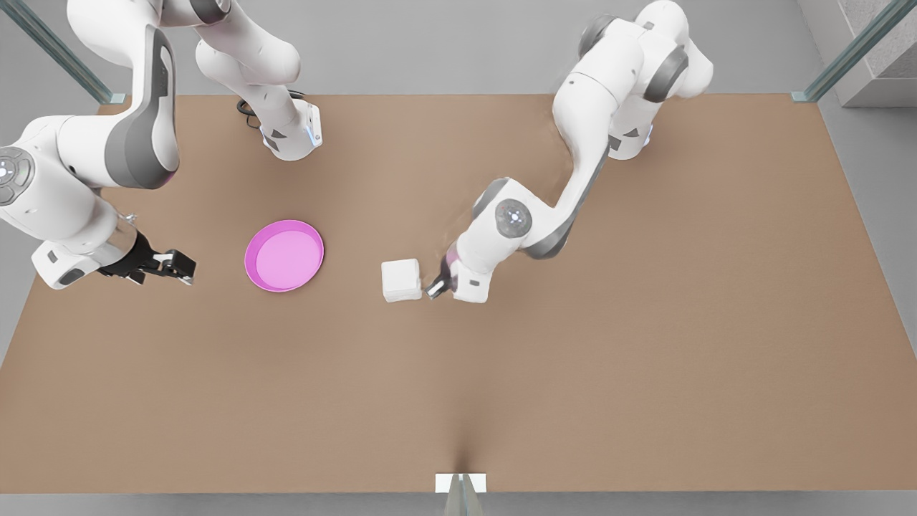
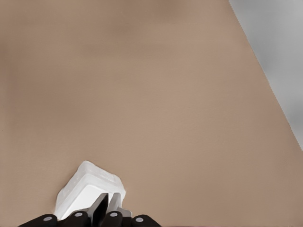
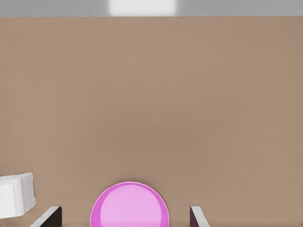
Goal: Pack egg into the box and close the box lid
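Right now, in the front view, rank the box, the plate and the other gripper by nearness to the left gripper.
1. Box: right beside the left gripper.
2. Plate: farther toward the front view's left.
3. Right gripper: farthest, beyond the plate.

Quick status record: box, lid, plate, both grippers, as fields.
box: white carton on the table, at the front view's right of the plate
lid: down over the tray
egg: not seen
plate: pink, nothing on it
left gripper: at the box's side, fingers together
right gripper: open, at the front view's left of the plate, waiting
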Tool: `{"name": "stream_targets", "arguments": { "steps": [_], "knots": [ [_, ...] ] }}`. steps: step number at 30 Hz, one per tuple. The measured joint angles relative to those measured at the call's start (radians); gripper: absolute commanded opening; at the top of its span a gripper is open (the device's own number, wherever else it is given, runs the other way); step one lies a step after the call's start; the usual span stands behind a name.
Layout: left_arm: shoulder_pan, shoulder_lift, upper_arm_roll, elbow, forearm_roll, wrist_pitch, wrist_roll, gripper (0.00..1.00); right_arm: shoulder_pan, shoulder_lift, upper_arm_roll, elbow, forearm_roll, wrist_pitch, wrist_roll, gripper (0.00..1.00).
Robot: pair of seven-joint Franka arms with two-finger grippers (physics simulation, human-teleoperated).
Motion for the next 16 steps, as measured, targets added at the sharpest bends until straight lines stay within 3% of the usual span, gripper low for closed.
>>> {"name": "stream_targets", "arguments": {
  "steps": [2,4,8,11,16],
  "knots": [
    [0.214,-0.080,0.001,0.065,0.163,-0.216,0.117,1.00,0.001,-0.001,0.001,0.000,0.000,0.000,-0.001,1.00],
    [0.261,-0.239,0.000,0.077,0.289,-0.402,0.242,1.00,0.001,-0.001,0.001,0.000,-0.001,-0.001,-0.001,1.00],
    [0.304,-0.492,-0.007,-0.109,0.401,-0.623,0.485,1.00,0.000,-0.002,0.001,-0.001,-0.002,-0.001,-0.002,1.00],
    [0.347,-0.553,-0.006,-0.196,0.422,-0.698,0.650,1.00,-0.002,-0.002,0.000,-0.002,-0.006,-0.002,-0.003,1.00],
    [0.342,-0.559,-0.007,-0.208,0.436,-0.766,0.871,1.00,-0.017,-0.002,0.001,-0.001,-0.010,-0.003,-0.005,1.00]
  ]
}}
